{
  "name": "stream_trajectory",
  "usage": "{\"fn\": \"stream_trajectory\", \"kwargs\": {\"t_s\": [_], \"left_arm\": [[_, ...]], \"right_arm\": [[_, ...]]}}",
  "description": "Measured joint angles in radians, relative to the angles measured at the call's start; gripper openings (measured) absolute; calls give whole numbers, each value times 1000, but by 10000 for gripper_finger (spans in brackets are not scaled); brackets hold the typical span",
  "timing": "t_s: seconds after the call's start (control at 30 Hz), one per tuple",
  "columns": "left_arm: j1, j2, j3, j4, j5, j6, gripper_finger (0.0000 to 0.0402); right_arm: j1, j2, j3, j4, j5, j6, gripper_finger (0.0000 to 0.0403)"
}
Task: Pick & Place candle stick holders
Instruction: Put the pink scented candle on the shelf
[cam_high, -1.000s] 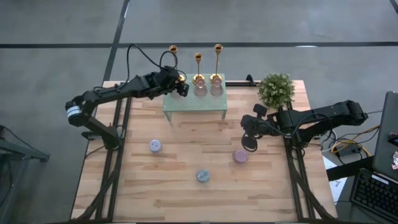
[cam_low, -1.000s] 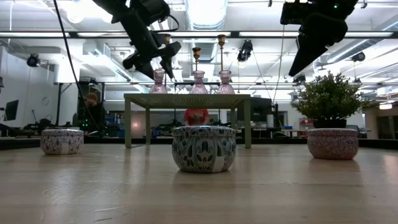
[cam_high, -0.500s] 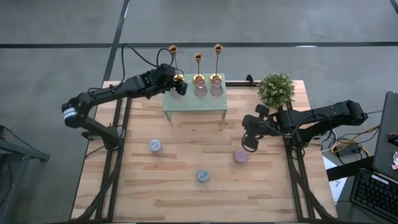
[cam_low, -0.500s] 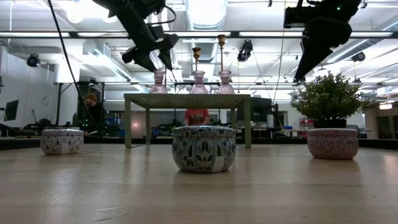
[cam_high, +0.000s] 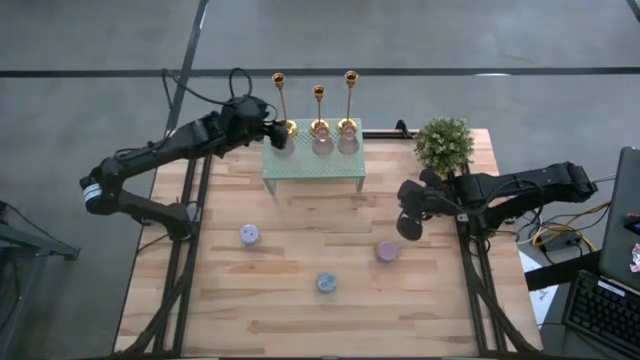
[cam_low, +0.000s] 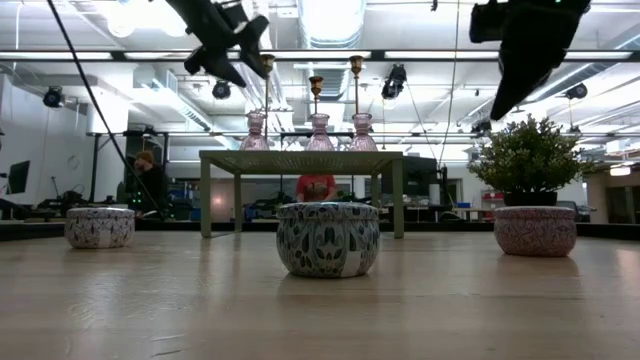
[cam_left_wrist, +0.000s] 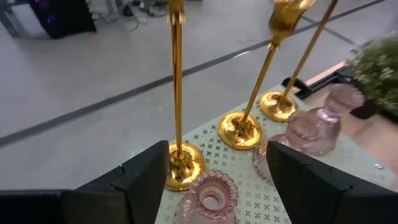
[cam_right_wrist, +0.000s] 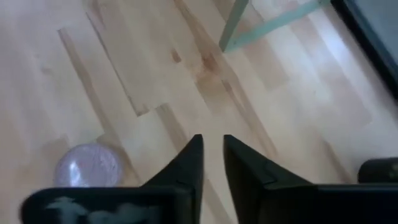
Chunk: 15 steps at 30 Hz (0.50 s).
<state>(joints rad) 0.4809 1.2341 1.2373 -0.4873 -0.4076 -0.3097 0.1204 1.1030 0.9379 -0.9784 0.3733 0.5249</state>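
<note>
Wooden table (cam_high: 300, 320): left gripper (cam_left_wrist: 214, 180) fingers spread empty before candlesticks (cam_left_wrist: 177, 112) with cropped tops; right gripper (cam_right_wrist: 212, 155) fingers nearly closed, empty.

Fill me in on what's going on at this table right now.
Three gold candle stick holders stand in a row on a small green stand, with pink glass vases beside them. The left gripper hangs open by the leftmost holder, gripping nothing. The right gripper, nearly closed and empty, waits above the wooden table near a small tin.
</note>
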Motion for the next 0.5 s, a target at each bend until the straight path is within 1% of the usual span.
{"fn": "stream_trajectory", "kwargs": {"t_s": [0.17,0.37,0.5], "left_arm": [[-4,-44,0,-2,36,28,273],[-10,-69,0,-9,77,62,273],[-10,-79,0,-15,90,80,273]], "right_arm": [[1,-30,-7,-40,-89,9,129],[2,-1,-11,-37,-227,-96,242],[2,53,-11,-36,-247,-133,313]]}}
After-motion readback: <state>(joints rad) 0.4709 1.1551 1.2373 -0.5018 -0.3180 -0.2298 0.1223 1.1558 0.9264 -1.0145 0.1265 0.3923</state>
